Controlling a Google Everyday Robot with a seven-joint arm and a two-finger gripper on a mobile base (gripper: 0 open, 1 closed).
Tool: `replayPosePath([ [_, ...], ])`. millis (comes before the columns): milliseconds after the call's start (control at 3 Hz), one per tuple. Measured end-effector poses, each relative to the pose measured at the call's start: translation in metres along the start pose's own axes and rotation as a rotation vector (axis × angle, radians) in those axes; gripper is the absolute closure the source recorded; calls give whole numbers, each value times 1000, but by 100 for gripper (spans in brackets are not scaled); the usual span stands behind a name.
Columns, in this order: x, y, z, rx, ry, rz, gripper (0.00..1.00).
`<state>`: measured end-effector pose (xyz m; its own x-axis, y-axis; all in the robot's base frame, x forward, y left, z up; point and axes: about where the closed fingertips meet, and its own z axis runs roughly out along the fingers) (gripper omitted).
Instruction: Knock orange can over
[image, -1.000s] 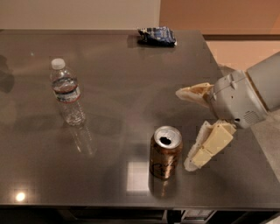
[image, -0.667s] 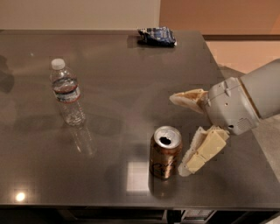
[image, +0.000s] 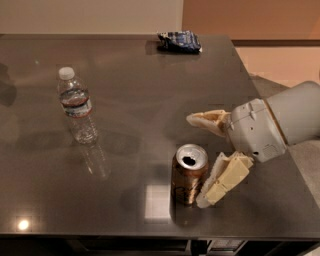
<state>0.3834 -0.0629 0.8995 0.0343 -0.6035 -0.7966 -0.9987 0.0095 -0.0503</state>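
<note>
The orange can (image: 188, 175) stands upright near the table's front edge, its silver top with the open pull-tab hole facing up. My gripper (image: 202, 158) reaches in from the right, just to the can's right, with its fingers spread wide. The near finger (image: 222, 181) lies right against the can's right side. The far finger (image: 209, 120) is behind and to the right of the can, apart from it. Nothing is held.
A clear plastic water bottle (image: 77, 106) with a white cap stands upright at the left. A dark blue snack bag (image: 180, 41) lies at the back edge of the grey table (image: 130, 90). The table's right edge runs under my arm (image: 280, 125).
My gripper has moved left toward the can; the near finger has closed the gap to the can's right side. The can still stands upright in the same spot.
</note>
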Motion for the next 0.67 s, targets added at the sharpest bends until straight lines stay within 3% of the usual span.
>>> replayPosePath([
  [667, -1, 3, 5, -20, -40, -3, 41],
])
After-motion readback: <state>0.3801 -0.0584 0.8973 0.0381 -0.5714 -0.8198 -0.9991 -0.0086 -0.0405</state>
